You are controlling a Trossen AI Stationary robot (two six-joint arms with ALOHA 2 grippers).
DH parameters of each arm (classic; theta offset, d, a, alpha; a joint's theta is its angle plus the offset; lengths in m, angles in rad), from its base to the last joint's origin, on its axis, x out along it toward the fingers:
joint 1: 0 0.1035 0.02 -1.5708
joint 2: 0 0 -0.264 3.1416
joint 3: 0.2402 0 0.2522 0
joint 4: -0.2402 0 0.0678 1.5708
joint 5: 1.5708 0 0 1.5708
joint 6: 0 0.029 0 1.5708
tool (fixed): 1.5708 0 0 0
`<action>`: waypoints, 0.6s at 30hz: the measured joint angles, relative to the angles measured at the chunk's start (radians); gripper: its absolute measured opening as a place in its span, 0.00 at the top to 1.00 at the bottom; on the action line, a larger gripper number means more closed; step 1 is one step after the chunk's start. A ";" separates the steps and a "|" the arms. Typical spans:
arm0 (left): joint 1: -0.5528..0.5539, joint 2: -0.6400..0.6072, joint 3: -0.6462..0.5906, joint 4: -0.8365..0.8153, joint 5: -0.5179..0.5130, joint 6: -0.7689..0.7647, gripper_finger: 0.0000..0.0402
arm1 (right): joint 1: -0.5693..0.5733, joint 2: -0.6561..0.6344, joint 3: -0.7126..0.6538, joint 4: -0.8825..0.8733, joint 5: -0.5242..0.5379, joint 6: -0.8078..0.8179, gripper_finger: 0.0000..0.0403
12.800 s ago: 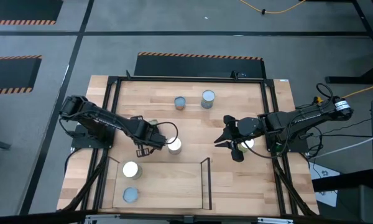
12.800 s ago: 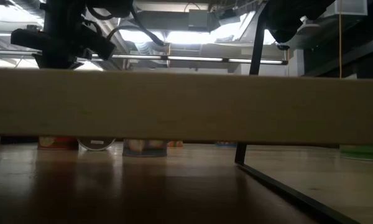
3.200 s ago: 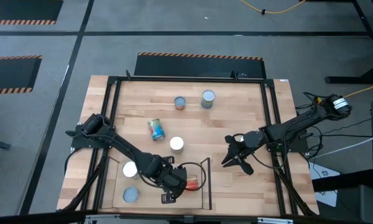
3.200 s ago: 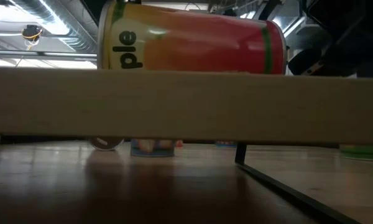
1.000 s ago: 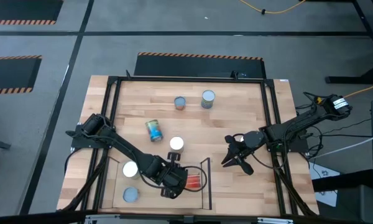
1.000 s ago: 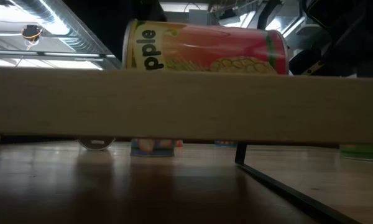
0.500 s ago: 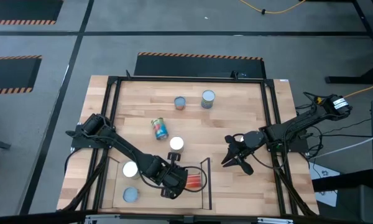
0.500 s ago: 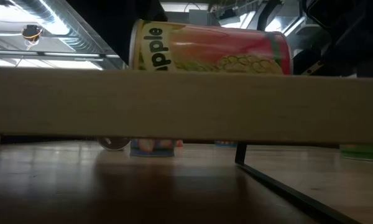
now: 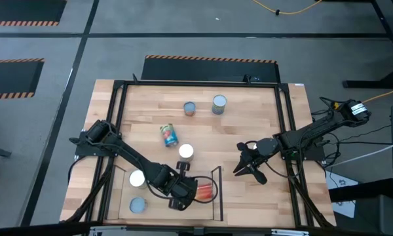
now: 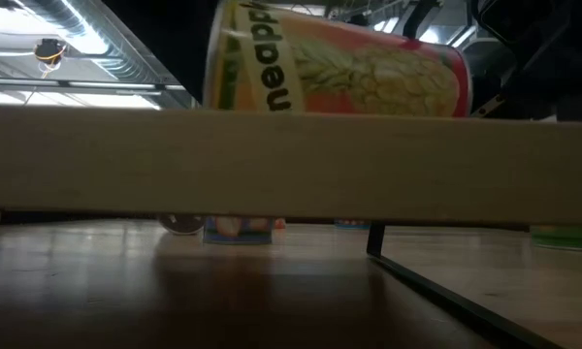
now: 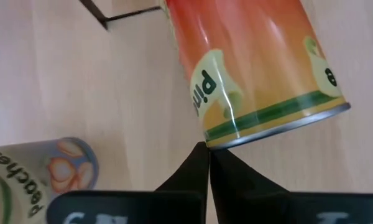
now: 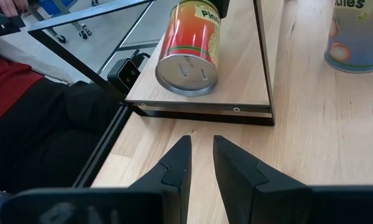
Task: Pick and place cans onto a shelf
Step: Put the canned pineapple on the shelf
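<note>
An orange pineapple can [image 11: 255, 68] lies on its side on the shelf [image 9: 158, 194], a light-wood board with black rails at the table's near edge. My left gripper [image 11: 207, 149] is shut at the can's end, over the shelf [image 9: 191, 191]. Two more cans [image 9: 137, 177] [image 9: 137, 205] stand upright on the shelf's left part. On the table stand a white-topped can [image 9: 186, 152] and two cans [image 9: 190, 108] [image 9: 219, 102] farther back. A blue-labelled can [image 9: 168, 136] lies on its side. My right gripper [image 12: 201, 158] waits right of the shelf, narrowly open and holding nothing. My left gripper's shut fingertips [image 11: 199, 157] meet the rim of the pineapple can's end [image 11: 219, 143], coming slanting down from the table's left side. They close on nothing. The can lies on its side on the shelf board.
The shelf's black end rail [image 9: 219, 193] stands just right of the lying can. A person in a red top [image 12: 12, 78] is beyond the table's near edge. The table's black frame [image 9: 283, 124] runs along its sides. Bare wood lies between the shelf and my right gripper.
My left gripper has shut in place beside the pineapple can. The can has rolled on the shelf, its label turning and its right end swinging slightly. The blue-labelled can lying on the table has rolled a little toward the right.
</note>
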State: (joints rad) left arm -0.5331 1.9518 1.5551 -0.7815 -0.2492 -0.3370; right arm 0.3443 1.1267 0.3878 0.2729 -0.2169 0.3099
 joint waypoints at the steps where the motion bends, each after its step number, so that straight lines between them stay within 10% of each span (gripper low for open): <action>1: 0.000 -0.001 0.000 0.000 0.012 0.000 0.99 | 0.000 0.000 0.000 0.000 0.000 0.000 0.82; 18: 0.072 -0.063 0.222 -0.266 0.350 -0.080 1.00 | 0.000 0.000 0.000 0.005 0.013 -0.001 0.82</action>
State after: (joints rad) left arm -0.4607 1.8884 1.7772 -1.0478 0.1013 -0.4170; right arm 0.3445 1.1265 0.3882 0.2784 -0.2035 0.3086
